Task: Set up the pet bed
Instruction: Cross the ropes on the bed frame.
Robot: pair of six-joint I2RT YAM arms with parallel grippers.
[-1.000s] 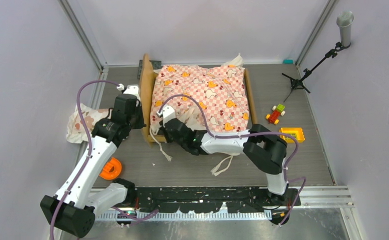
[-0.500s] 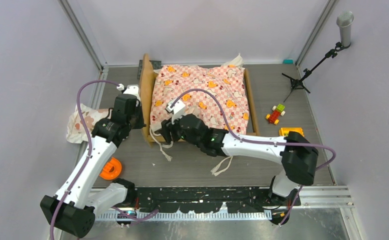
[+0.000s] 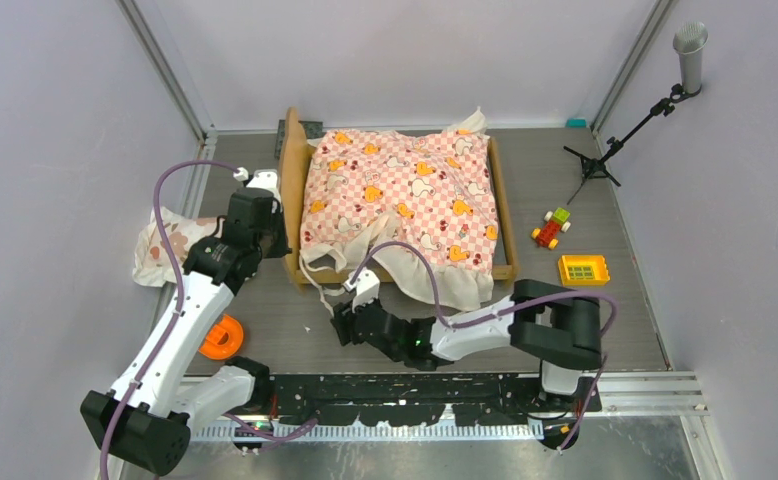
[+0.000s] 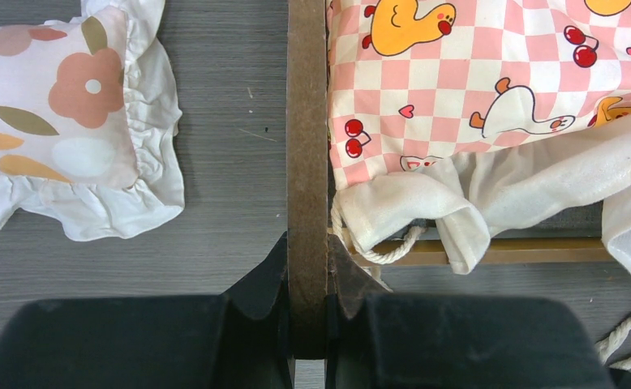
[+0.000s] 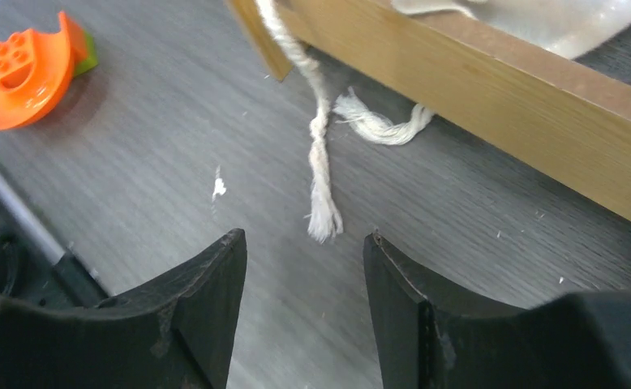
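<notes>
Two tools noted. Left tool (image 4: 307,251) grips the pet bed (image 3: 292,190) by its headboard; the bed stands on the desk (image 3: 615,330) under a pink-checkered sheet (image 3: 405,190). Right tool (image 5: 304,243) hangs open and empty, low before the bed, beside a cord end (image 5: 322,215).

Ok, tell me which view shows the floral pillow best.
Left wrist: the floral pillow fills the upper left, print and ruffle clear, slightly cropped. Top external shows it small, partly behind the left arm; right wrist shows none.
</notes>
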